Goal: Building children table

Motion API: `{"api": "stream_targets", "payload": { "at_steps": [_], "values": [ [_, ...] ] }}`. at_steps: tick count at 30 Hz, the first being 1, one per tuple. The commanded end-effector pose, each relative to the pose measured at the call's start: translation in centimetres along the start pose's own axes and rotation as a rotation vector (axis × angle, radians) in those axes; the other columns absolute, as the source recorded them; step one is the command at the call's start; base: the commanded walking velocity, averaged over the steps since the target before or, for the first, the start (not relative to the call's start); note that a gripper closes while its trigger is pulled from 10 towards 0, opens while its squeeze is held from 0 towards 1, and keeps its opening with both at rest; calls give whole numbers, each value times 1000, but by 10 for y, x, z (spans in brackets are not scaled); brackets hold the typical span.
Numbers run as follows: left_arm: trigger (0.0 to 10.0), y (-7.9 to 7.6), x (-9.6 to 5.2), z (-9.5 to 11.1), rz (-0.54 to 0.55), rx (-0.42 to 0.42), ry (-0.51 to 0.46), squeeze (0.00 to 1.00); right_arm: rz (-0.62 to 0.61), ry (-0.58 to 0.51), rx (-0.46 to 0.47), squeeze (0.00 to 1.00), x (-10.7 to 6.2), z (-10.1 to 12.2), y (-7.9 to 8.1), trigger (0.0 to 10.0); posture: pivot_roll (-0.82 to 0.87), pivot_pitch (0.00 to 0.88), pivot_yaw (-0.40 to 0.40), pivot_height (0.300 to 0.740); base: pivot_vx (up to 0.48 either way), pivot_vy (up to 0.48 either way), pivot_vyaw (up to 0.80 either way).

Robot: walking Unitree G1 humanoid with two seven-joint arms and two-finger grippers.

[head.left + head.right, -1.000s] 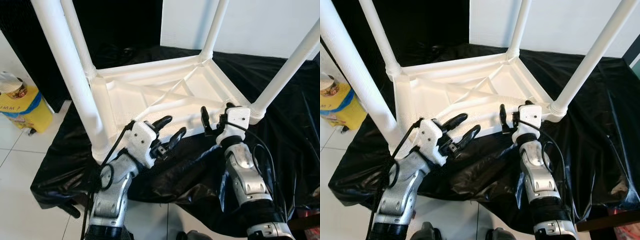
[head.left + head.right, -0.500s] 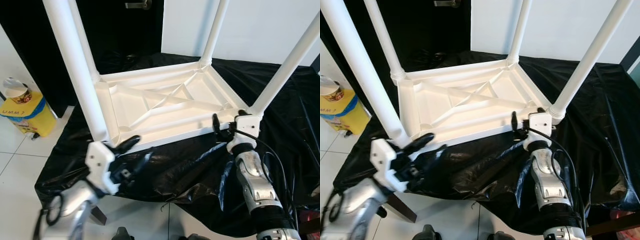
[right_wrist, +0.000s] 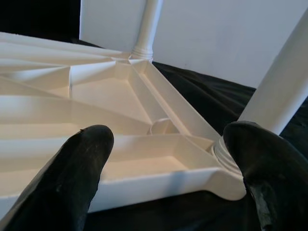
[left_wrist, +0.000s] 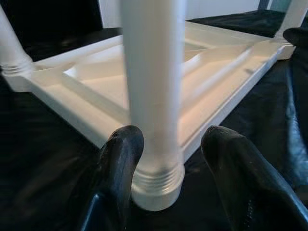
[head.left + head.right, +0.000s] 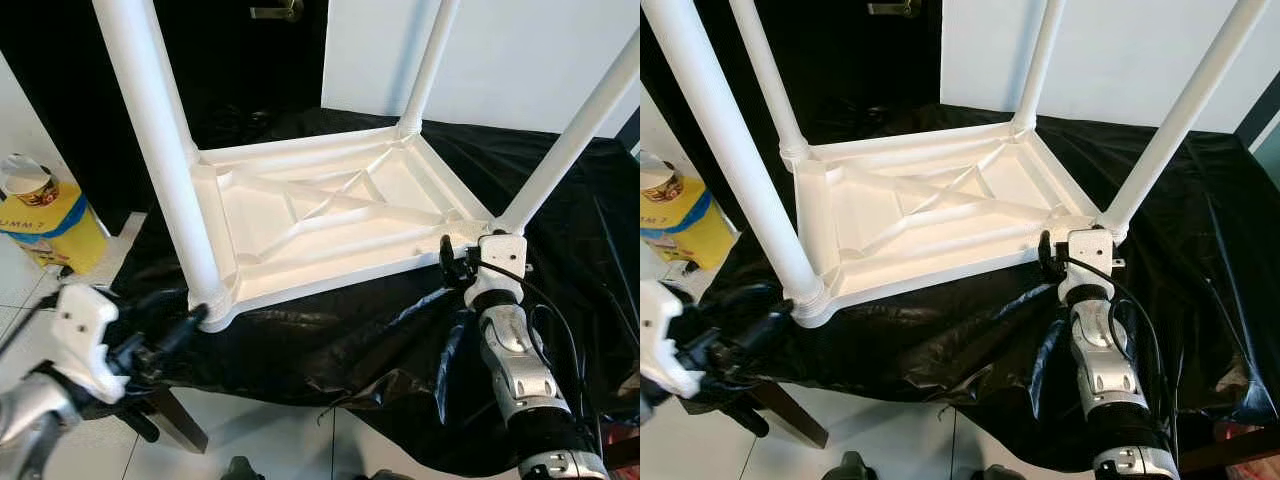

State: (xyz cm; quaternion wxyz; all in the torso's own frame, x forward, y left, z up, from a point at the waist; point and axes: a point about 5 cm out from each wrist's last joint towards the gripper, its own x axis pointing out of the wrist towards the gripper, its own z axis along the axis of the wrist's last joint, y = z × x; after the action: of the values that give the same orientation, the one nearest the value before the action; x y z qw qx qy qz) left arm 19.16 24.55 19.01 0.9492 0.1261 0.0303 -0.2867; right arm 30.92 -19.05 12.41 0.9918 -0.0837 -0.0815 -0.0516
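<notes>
The white plastic children's table [image 5: 250, 215] lies upside down on a black sheet [image 5: 340, 340], with all its legs pointing up. My left gripper [image 5: 165, 325] is low at the left, open, and points at the foot of the near-left leg [image 5: 165, 160]. In the left wrist view its fingers [image 4: 120, 159] flank that leg's threaded base [image 4: 156, 185] with a gap only on the right side. My right gripper [image 5: 450, 265] is open at the table's near-right corner, beside the near-right leg [image 5: 575, 140]. The right wrist view has the table's front rim [image 3: 159, 180] between the spread fingers [image 3: 86, 159].
A yellow container [image 5: 40, 215] with a cup on top stands on the tiled floor [image 5: 290, 430] at the left. A white wall panel [image 5: 500, 50] rises behind the table. The black sheet hangs over the front edge, with a dark slanted support [image 5: 180, 430] under it.
My left arm has drawn back from the middle of the table's front rim, down and to the left toward the near-left leg. The right gripper has stayed by the near-right corner. The camera has shifted.
</notes>
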Motion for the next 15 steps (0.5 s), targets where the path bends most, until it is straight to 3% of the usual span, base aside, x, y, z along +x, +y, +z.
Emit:
{"api": "stream_targets", "payload": {
  "at_steps": [1,2,5,11,15],
  "values": [
    [10000,14,-6,4,-14,18,1,0,-27,36,-7,0,-1,-6,-6,10000,128,45,-90,740,0,0,0],
    [10000,14,-6,4,-14,18,1,0,-27,36,-7,0,-1,-6,-6,10000,128,45,-90,740,0,0,0],
    [10000,54,-9,12,124,67,-9,0,-35,37,-20,0,-4,-6,-4,10000,100,48,-76,740,0,0,0],
    [10000,66,-4,16,174,71,-38,0,-35,33,-22,0,-7,-6,-3,10000,91,49,-71,740,0,0,0],
    [10000,90,18,15,286,42,-103,0,-34,63,12,0,-16,-9,6,10000,60,48,-44,740,0,0,0]
  ]
}}
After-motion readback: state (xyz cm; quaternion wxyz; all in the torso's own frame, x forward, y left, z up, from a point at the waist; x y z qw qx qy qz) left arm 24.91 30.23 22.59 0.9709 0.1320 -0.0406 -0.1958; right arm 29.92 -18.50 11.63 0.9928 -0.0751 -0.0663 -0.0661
